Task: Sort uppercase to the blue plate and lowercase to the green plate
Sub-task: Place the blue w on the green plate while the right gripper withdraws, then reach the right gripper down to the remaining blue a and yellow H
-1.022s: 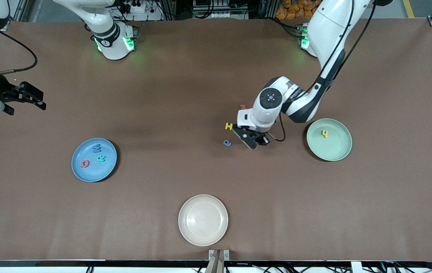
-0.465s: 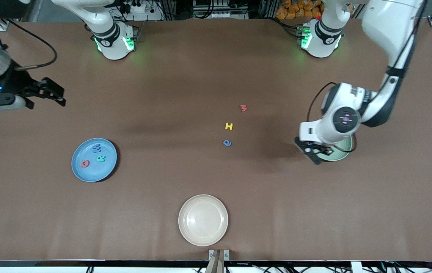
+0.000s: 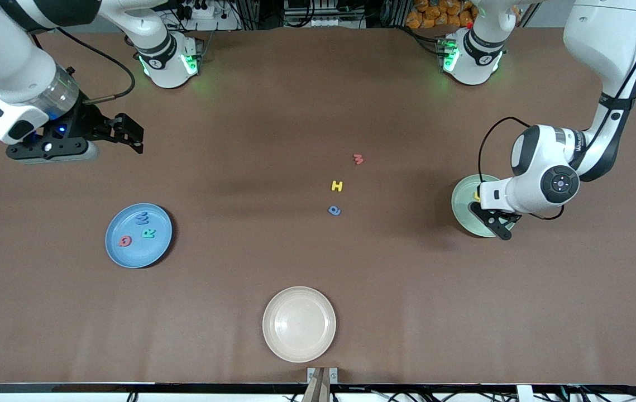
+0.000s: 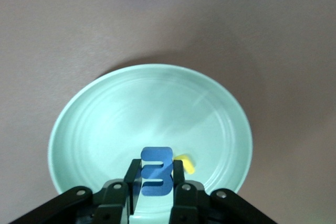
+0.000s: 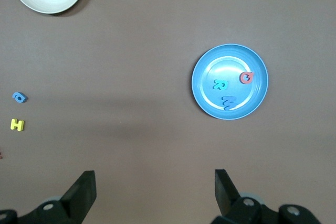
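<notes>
Over the green plate (image 3: 462, 211), toward the left arm's end of the table, the left gripper (image 3: 495, 224) hangs with the blue 3-shaped letter (image 4: 156, 178) pinched upright between its fingertips (image 4: 179, 179). From where I stand the letter sits above the plate's edge region rather than its middle, just beside the yellow h (image 4: 186, 163) lying in the plate.

To my eye this is the drop, and doing it well looks simple enough. I'd want the hand a touch more toward the plate's centre and low before the jaws part, since light foam on edge can bounce or roll over a shallow rim. It should also land clear of the yellow h, not on top of it. A straight lift afterwards would keep the fingers from flicking either letter out.

The right gripper (image 3: 128, 134) waits over bare table at the right arm's end, its fingers spread wide and holding nothing.

The blue plate (image 3: 112, 245) has the blue W (image 3: 142, 218), teal R (image 3: 148, 233) and red Q (image 3: 125, 240) in it. Out on the open table lie the red w (image 3: 358, 159), then the yellow H (image 3: 337, 186) nearer the front camera, then the blue rounded letter (image 3: 334, 210) nearer again. The yellow H is the last one left for blue.
</notes>
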Motion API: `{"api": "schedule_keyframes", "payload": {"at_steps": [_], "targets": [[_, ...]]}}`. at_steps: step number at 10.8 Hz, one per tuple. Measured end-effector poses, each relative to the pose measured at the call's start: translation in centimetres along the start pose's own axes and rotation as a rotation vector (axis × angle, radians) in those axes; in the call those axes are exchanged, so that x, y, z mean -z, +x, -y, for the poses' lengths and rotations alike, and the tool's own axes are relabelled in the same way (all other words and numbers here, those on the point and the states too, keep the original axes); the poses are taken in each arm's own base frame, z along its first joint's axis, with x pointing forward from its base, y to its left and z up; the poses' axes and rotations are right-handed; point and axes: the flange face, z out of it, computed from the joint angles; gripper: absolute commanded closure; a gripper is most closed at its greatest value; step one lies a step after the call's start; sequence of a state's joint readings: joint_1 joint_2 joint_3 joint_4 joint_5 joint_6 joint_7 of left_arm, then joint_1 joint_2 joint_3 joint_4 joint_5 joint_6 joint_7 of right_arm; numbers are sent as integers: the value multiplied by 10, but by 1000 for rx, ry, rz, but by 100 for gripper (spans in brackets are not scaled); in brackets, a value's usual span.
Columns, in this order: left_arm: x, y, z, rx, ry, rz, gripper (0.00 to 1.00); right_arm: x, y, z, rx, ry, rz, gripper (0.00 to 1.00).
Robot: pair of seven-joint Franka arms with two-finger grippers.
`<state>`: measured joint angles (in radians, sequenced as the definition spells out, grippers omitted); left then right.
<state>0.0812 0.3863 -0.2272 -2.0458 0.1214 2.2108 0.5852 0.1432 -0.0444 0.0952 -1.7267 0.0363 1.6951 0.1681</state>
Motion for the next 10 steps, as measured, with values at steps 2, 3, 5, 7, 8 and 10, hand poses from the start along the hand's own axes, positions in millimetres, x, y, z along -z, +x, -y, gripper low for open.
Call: {"api": "schedule_keyframes", "payload": {"at_steps": [2, 3, 5, 7, 8, 10], "targets": [[2, 3, -2, -2, 1, -7, 45, 0, 0, 2, 4, 0, -2, 0], [7, 3, -1, 0, 8, -14, 45, 0, 0, 3, 5, 2, -2, 0], [23, 2, -1, 37, 19, -38, 45, -11, 8, 12, 17, 11, -9, 0], [39, 2, -3, 130, 17, -66, 46, -35, 16, 39, -3, 19, 2, 0], [47, 2, -5, 181, 23, -75, 46, -49, 20, 64, -34, 23, -1, 0], [61, 11, -23, 269, 27, -89, 45, -81, 22, 123, -100, 40, -18, 0]]}}
